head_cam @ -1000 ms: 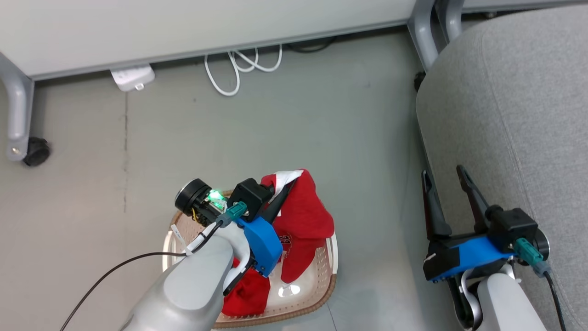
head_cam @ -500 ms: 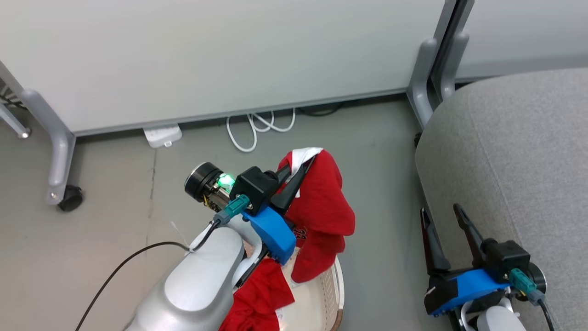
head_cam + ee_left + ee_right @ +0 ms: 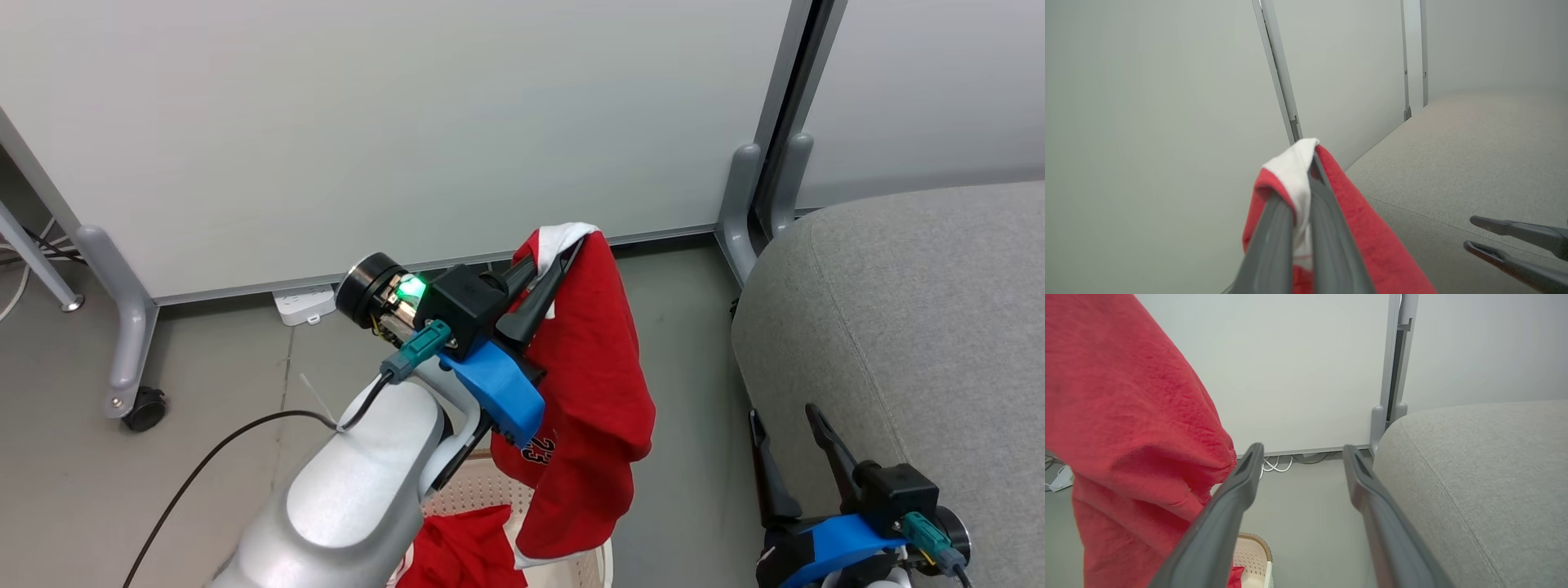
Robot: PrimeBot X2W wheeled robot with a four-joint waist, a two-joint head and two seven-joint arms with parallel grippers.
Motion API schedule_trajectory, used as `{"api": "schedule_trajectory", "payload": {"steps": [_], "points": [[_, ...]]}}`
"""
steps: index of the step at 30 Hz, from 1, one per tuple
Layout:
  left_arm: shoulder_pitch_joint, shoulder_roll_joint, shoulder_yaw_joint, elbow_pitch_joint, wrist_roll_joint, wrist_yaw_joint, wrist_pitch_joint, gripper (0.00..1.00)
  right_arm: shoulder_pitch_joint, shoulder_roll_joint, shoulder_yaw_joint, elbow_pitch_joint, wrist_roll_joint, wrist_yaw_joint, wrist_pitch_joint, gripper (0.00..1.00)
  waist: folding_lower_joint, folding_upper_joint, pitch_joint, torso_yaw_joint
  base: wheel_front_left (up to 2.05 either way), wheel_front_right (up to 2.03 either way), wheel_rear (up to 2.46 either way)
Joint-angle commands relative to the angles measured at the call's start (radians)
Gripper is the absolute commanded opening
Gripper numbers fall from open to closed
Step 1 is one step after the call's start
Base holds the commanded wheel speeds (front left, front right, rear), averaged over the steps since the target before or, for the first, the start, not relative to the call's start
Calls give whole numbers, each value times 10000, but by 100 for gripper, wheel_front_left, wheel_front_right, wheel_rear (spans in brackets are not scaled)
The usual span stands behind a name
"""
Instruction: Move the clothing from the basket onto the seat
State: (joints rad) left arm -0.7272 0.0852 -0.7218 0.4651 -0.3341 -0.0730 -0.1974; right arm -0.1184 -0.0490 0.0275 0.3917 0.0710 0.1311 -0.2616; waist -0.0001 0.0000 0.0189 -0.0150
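Higher now, clothing above basket (bare floor before seat edge)

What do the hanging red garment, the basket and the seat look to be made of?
Red garment: soft matte fabric, probably knit; fuzzy nap, hangs limp. Basket: cream plastic, likely; moulded perforations, brown woven-look rim. Seat: grey woven upholstery, matte; visible weave, stitched seam.

Pale partition panels above grey floor
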Motion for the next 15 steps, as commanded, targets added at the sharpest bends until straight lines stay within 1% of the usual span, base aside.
{"api": "schedule_trajectory", "payload": {"steps": [1,10,15], "points": [[-64,82,-27,-193,-67,75,98,0,150,-25,45,6,-8,-7,-53,100,1,0,-102,27,0,0,0],[224,232,-97,-809,-158,189,357,0,148,-23,227,-88,-98,-7,-53,100,1,0,-167,73,0,0,0],[371,303,-133,-911,-217,273,393,0,-11,-23,831,-197,-249,-7,-53,100,1,0,-125,89,0,0,0]]}}
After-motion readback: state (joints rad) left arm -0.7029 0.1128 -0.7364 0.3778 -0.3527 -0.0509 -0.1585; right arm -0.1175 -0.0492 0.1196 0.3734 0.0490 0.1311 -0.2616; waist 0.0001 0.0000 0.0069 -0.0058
